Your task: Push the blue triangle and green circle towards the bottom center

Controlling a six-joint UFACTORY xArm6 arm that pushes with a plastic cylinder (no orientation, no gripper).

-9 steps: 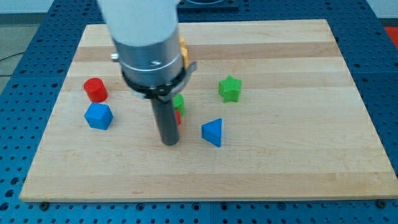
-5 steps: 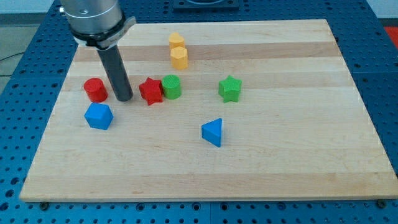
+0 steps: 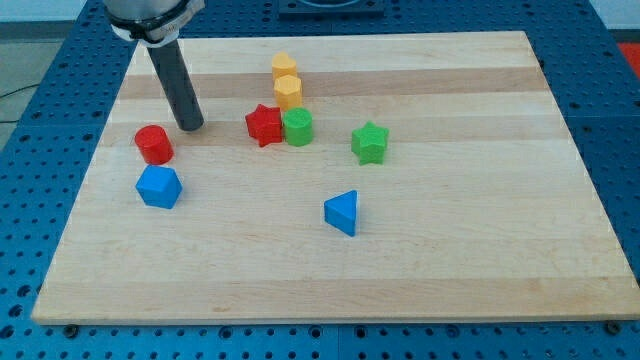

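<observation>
The blue triangle (image 3: 342, 212) lies near the middle of the wooden board (image 3: 480, 250), apex pointing to the left. The green circle (image 3: 297, 127) touches the red star (image 3: 264, 125); a green star (image 3: 369, 142) sits to the right. Two yellow blocks (image 3: 287, 82) touch behind. At left are a red cylinder (image 3: 154, 145) and a blue block (image 3: 159, 187). My tip (image 3: 190, 127), a bare rod clamping nothing, stands just behind the red cylinder.

Blue triangle (image 3: 342, 212), green circle (image 3: 297, 127)
</observation>
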